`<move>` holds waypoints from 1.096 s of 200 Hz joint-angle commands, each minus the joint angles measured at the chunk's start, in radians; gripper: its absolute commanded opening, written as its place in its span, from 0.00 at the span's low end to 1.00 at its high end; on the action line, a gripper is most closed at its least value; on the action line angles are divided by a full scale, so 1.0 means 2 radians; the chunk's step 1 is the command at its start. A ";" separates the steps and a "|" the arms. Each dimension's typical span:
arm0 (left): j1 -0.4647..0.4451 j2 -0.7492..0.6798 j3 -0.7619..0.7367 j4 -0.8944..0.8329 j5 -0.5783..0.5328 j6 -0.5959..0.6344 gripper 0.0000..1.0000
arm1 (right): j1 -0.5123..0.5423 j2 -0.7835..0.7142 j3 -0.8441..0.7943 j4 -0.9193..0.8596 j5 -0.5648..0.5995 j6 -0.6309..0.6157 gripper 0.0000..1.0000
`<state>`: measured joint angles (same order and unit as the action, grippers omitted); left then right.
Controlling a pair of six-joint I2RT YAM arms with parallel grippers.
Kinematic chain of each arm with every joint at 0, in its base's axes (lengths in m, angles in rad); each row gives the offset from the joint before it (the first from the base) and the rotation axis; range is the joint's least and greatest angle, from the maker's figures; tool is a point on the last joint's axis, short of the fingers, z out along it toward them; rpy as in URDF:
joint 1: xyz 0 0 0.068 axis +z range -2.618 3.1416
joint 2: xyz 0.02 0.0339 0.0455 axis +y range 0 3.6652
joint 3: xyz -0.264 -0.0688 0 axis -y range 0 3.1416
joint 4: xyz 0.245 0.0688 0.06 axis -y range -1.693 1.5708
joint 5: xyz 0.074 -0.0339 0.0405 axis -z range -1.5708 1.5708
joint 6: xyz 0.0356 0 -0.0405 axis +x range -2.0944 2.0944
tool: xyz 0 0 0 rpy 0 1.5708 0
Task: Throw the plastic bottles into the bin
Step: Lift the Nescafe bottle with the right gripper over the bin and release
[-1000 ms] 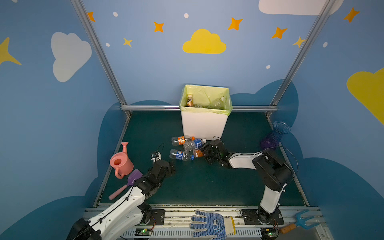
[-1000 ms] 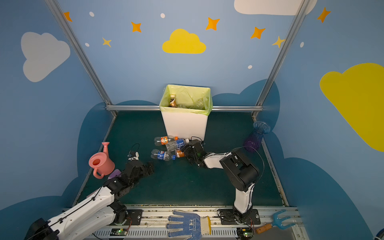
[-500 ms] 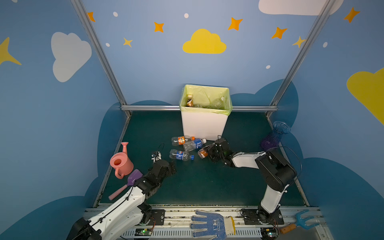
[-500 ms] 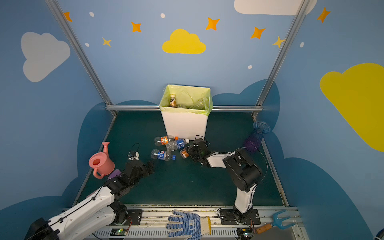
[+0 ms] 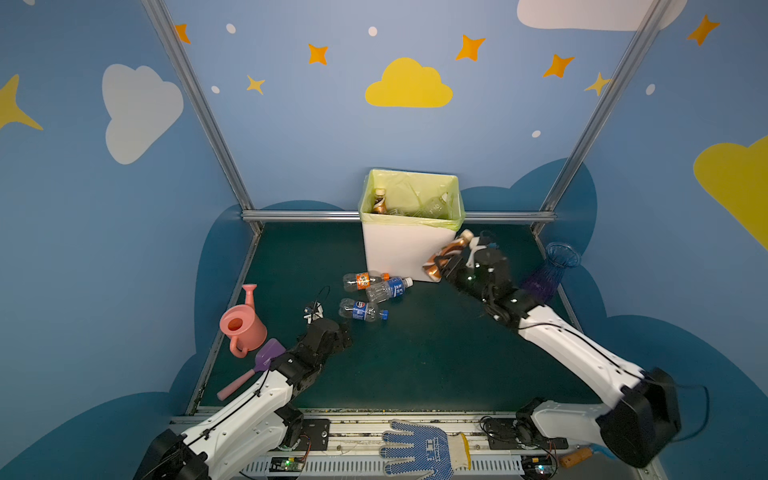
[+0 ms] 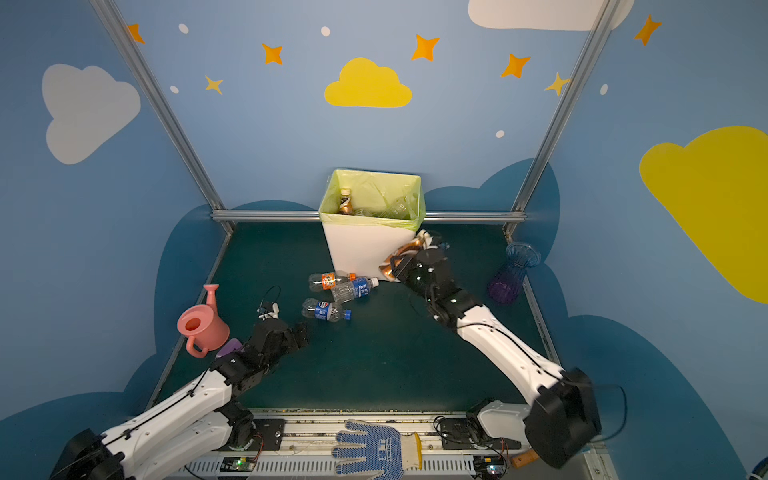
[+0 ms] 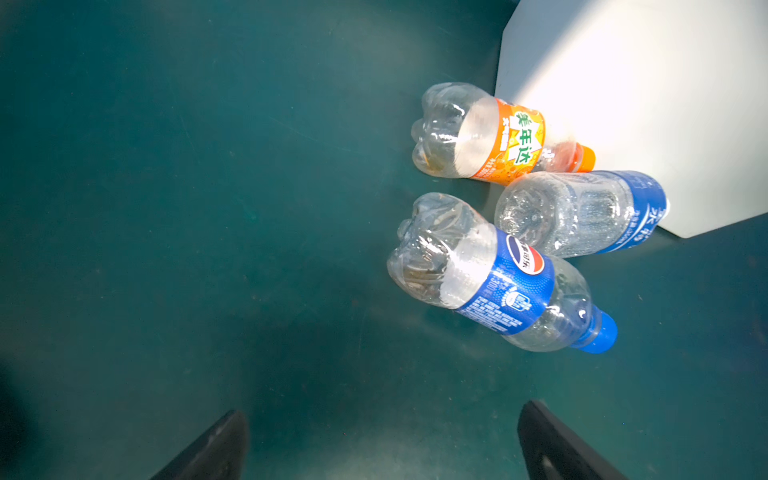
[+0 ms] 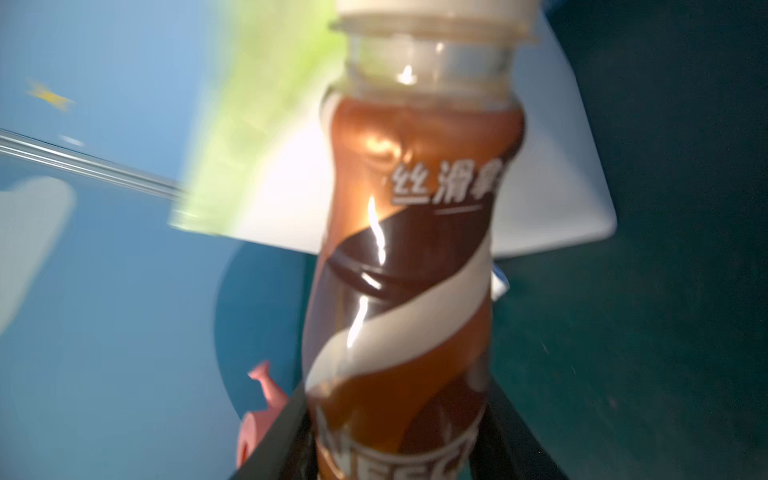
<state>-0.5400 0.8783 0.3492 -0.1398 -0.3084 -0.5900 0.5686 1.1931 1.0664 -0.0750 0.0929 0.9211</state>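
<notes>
Floor: dark green mat (image 5: 415, 365); blue walls (image 5: 291, 124), clouds and stars. At back, bin (image 5: 395, 257) holds bottles (image 5: 379, 202); three clear bottles (image 5: 388, 289) lie before it; right gripper (image 5: 451, 266) clamped on brown bottle (image 5: 449, 249) beside bin; left gripper (image 5: 343, 334) jaws apart, empty.

Three bottles (image 5: 388, 289) before the bin (image 5: 399, 253), watering can (image 5: 243, 328) far left, vase (image 5: 548, 274) right

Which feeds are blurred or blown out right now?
Right wrist view: motion-smeared background, glare streaks down the brown-labelled plastic bottle. Left wrist view: sharp, but the white plastic bin is overexposed. Both top views: crisp, slight blur on the right arm.
</notes>
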 commanded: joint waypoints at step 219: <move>0.003 0.059 0.059 -0.006 0.040 -0.010 1.00 | -0.031 0.132 0.437 -0.142 0.028 -0.263 0.94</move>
<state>-0.5323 0.9977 0.4644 -0.1459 -0.2287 -0.6067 0.5152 1.5402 2.0426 -0.4686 0.0982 0.4042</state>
